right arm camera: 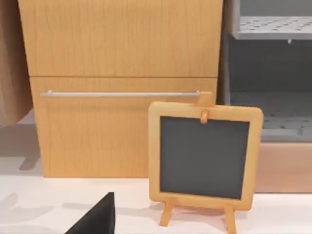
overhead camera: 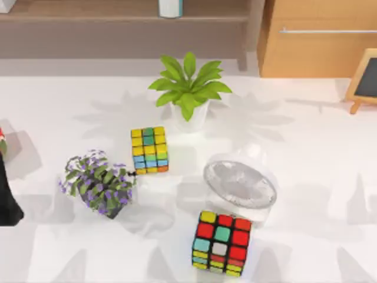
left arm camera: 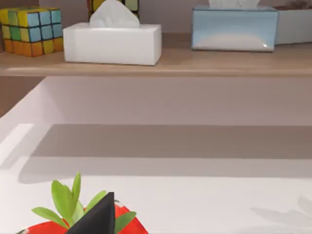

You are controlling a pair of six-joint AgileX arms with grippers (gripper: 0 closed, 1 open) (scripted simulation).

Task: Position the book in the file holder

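- The left arm point(overhead camera: 7, 197) stands at the 9 o'clock edge of the counter point(overhead camera: 306, 153) in the top view.
- In the left wrist view, a dark part of the left hand point(left arm camera: 97, 219) shows against a red object with green leaves point(left arm camera: 66, 200). I cannot tell whether this hand is wide or narrow.
- Beyond it, a wooden shelf point(left arm camera: 195, 63) carries a white tissue box point(left arm camera: 113, 43), a blue tissue box point(left arm camera: 234, 29) and a coloured cube point(left arm camera: 31, 29).
- In the right wrist view, the right hand point(right arm camera: 95, 219) shows as a dark wedge, and I cannot tell its state either. It faces a small chalkboard point(right arm camera: 204, 156) on an easel, which stands before a wooden cabinet point(right arm camera: 122, 48).
- A green plant point(overhead camera: 188, 85) in a white pot stands toward 12 o'clock on the counter.
- A small puzzle cube point(overhead camera: 149, 150) sits at the plant's 7 o'clock, and a purple flowering plant point(overhead camera: 97, 183) sits at this cube's 8 o'clock.
- A clear round dish point(overhead camera: 240, 184) lies at 4 o'clock from the small cube. A larger black-edged puzzle cube point(overhead camera: 221, 243) stands just beside the dish, at its 6 o'clock.
- I cannot tell where the book or the file holder is.
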